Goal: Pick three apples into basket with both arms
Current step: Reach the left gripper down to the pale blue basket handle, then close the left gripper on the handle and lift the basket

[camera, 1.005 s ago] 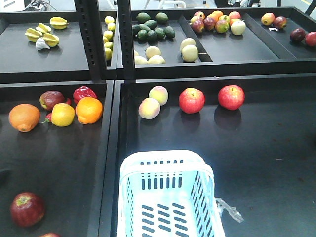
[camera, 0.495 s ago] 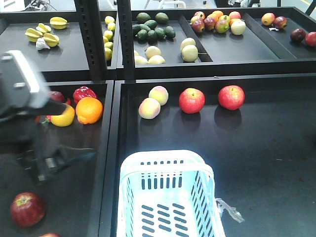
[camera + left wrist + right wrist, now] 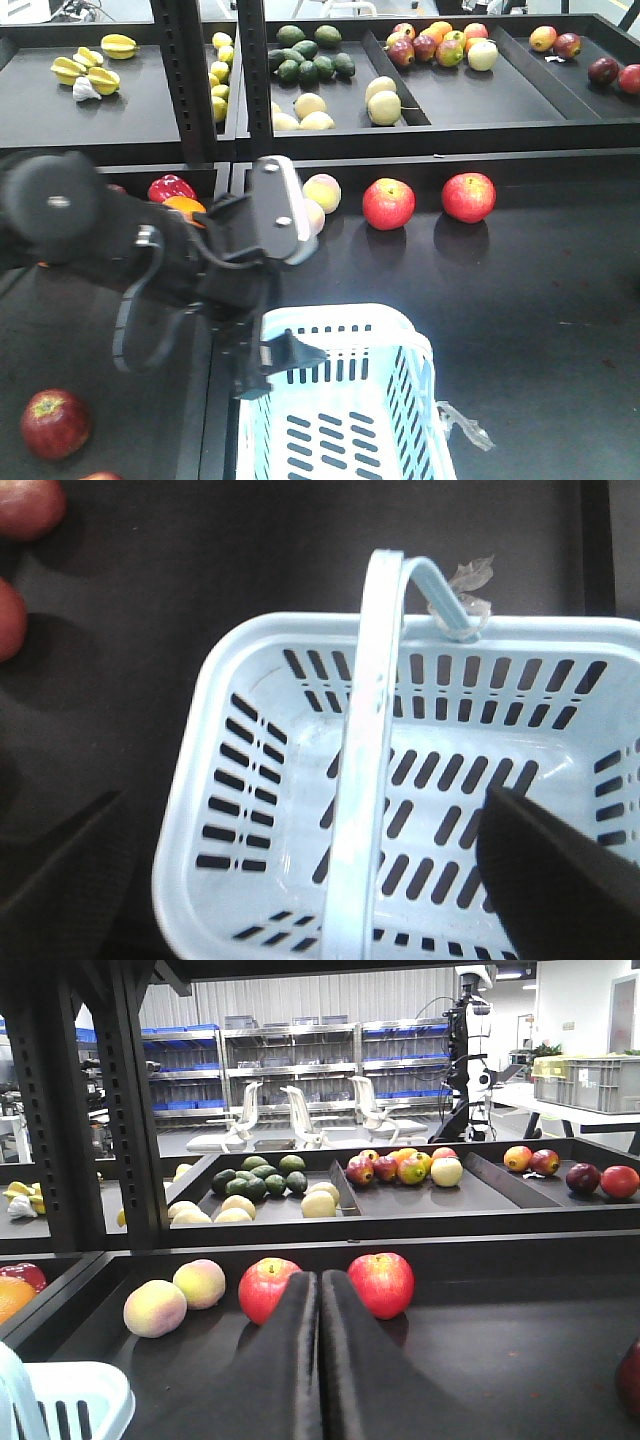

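Two bright red apples (image 3: 388, 203) (image 3: 468, 196) sit at the back of the right-hand tray; in the right wrist view they are the left apple (image 3: 266, 1287) and the right apple (image 3: 382, 1282). A darker red apple (image 3: 55, 422) lies in the left tray near the front. The pale blue slotted basket (image 3: 345, 330) stands at the front, empty, its handle (image 3: 368, 770) upright. My left gripper (image 3: 272, 366) hangs open above the basket's back-left corner; one black finger (image 3: 560, 875) shows over the basket floor. My right gripper (image 3: 320, 1282) is shut and empty, low, pointing between the two bright apples.
Two pale peaches (image 3: 321, 192) (image 3: 155, 1307) lie left of the bright apples. The left arm (image 3: 120, 240) covers most of the left tray's fruit; a red pepper (image 3: 170, 187) shows. Back trays hold avocados (image 3: 310, 55), starfruit (image 3: 90, 68) and mixed fruit (image 3: 445, 45). A black divider (image 3: 222, 330) separates the front trays.
The left arm swung in from the left across the left tray and now reaches over the basket's corner, hiding the oranges. The fruit and basket have not moved.
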Controlling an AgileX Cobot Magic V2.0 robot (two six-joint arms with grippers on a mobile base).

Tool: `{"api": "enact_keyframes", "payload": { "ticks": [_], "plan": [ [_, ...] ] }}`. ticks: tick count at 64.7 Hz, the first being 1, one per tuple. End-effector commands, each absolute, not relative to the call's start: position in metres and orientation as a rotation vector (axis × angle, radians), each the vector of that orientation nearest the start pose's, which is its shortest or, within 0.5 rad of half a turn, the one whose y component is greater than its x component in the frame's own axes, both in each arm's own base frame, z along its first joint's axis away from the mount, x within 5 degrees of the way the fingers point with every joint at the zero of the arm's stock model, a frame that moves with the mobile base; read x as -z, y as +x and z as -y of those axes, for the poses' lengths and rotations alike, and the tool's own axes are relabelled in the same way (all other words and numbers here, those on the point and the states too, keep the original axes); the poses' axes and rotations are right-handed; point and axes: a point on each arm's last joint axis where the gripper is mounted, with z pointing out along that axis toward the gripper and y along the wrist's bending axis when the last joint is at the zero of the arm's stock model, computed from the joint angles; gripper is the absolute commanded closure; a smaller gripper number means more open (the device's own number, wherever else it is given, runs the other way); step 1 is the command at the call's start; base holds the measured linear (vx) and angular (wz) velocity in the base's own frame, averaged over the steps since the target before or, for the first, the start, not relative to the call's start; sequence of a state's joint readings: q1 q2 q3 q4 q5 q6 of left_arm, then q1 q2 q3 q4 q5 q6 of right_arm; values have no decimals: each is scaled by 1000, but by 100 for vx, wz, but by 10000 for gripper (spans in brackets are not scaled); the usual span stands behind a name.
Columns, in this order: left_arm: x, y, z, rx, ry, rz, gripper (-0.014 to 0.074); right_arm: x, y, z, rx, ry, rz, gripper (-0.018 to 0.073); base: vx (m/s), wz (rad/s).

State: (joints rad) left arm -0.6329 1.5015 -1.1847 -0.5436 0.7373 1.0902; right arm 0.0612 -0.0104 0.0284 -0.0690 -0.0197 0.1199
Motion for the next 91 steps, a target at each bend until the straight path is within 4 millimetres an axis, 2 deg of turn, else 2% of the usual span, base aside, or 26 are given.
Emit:
{"api": "enact_keyframes", "payload": {
  "ticks": [1, 14, 35, 48, 55, 60, 74, 83, 91],
  "plan": [
    [-321, 243, 230, 433, 1571, -1767, -45, -208, 55, -4, -89, -21, -1414, 568, 0, 0],
    [-301, 248, 250, 387, 1678, -1757, -41, -208, 55, -4, -89, -21, -1414, 568, 0, 0],
    [-266, 262, 259, 352, 1744, -1820, -16, -208, 55, -4, -89, -21, -1414, 568, 0, 0],
    [-259, 264, 261, 352, 1750, -1832, 45, -208, 55, -4, -89, -21, -1414, 568, 0, 0],
    [-259, 264, 261, 353, 1749, -1833, 132, -208, 55, -4, -89, -21, -1414, 568, 0, 0],
    [-259, 264, 260, 358, 1757, -1837, 237, -208, 55, -4, -89, -21, -1414, 568, 0, 0],
    [-259, 263, 260, 359, 1762, -1839, 608, -208, 55, -4, -89, -21, -1414, 568, 0, 0],
    [-264, 261, 259, 359, 1757, -1828, 605, -208, 55, -4, -89, -21, -1414, 568, 0, 0],
    [-286, 256, 255, 348, 1775, -1783, 604, -208, 55, -4, -89, -21, -1414, 568, 0, 0]
  ]
}}
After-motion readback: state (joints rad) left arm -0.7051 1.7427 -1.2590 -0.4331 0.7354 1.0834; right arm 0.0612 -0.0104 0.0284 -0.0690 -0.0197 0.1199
